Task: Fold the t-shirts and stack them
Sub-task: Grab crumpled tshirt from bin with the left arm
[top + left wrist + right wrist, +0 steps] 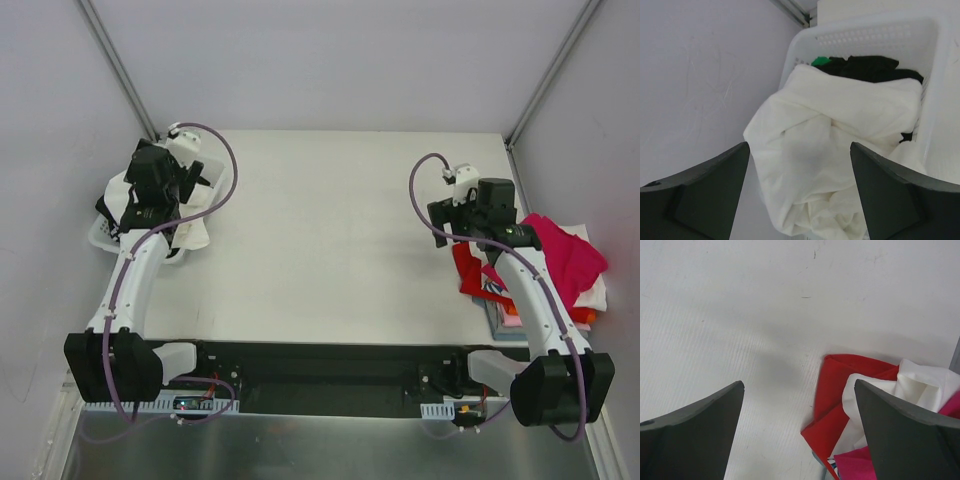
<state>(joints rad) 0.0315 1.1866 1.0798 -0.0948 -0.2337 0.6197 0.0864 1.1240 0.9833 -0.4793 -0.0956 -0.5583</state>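
Observation:
A crumpled white t-shirt (pixel 840 135) lies on top in the white basket (pixel 875 35), over a black one (pixel 875 67); part hangs over the basket's side (pixel 195 235). My left gripper (pixel 800 155) is open just above the white shirt and holds nothing. At the right edge lies a pile of shirts: magenta (pixel 565 255) on top, red (pixel 470 270), white and orange below. In the right wrist view the red shirt (pixel 837 395), a white one (pixel 920 385) and the magenta one (pixel 852 465) show. My right gripper (pixel 800 390) is open, empty, above the pile's left edge.
The basket stands at the table's left edge by the wall (pixel 695 75). A green bit (pixel 821 61) shows beside the black shirt. The pile sits on a grey board (pixel 497 322) near the right wall. The white table (pixel 330 230) spans the middle.

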